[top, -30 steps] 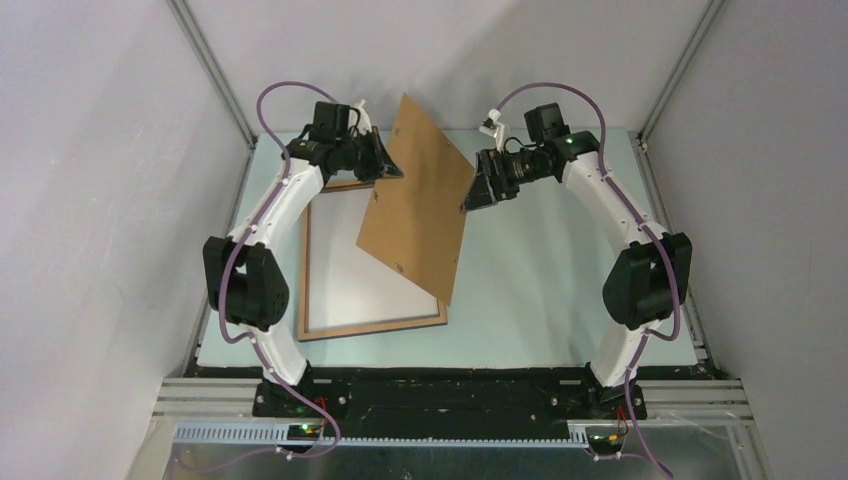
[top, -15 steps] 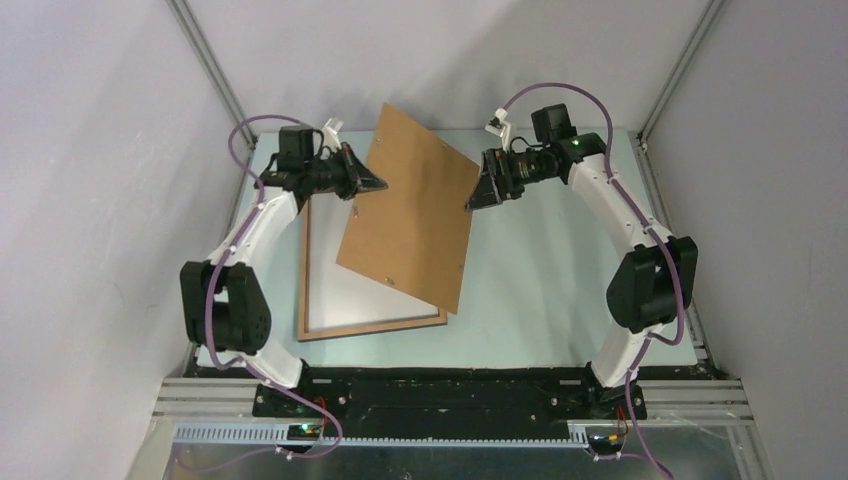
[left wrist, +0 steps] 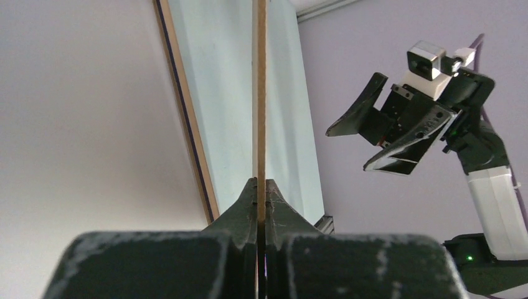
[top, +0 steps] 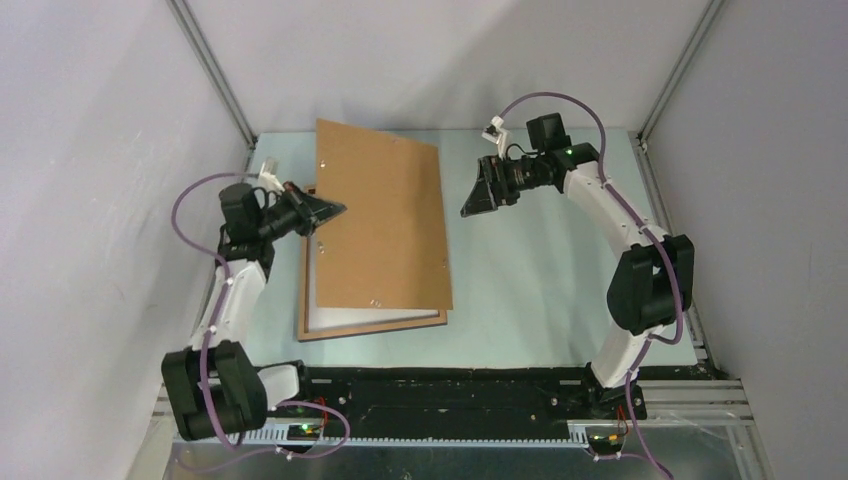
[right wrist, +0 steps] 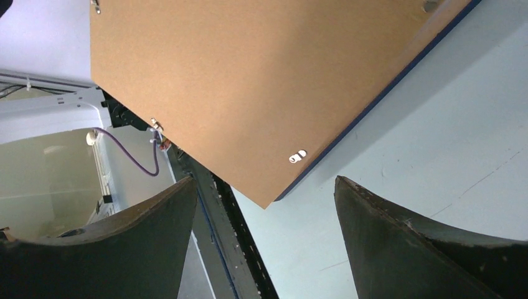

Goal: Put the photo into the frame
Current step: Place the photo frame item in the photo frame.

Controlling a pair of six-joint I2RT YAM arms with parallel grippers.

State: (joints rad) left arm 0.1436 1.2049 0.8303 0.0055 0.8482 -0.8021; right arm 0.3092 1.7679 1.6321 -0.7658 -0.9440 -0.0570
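Note:
The frame (top: 376, 326) lies flat on the table's left half, light wood face up. A white sheet (top: 360, 314), which looks like the photo's plain back, fills its opening. A brown backing board (top: 385, 215) hangs over most of both. My left gripper (top: 336, 208) is shut on the board's left edge. The left wrist view shows the board (left wrist: 261, 93) edge-on between the closed fingers (left wrist: 246, 199). My right gripper (top: 472, 200) is open and empty, just right of the board's upper right part. In its own view the gripper (right wrist: 266, 187) faces the board's corner (right wrist: 236, 81), with the frame's dark blue edge (right wrist: 386, 93) beneath.
The pale blue table mat (top: 540, 280) stretches to the right of the frame. Grey walls and metal corner posts (top: 215, 75) close in the back and sides. A black rail (top: 450, 385) runs along the near edge between the arm bases.
My left arm has swung toward the near edge and left, carrying the board across over the frame, still tilted. The right gripper stayed open and barely moved.

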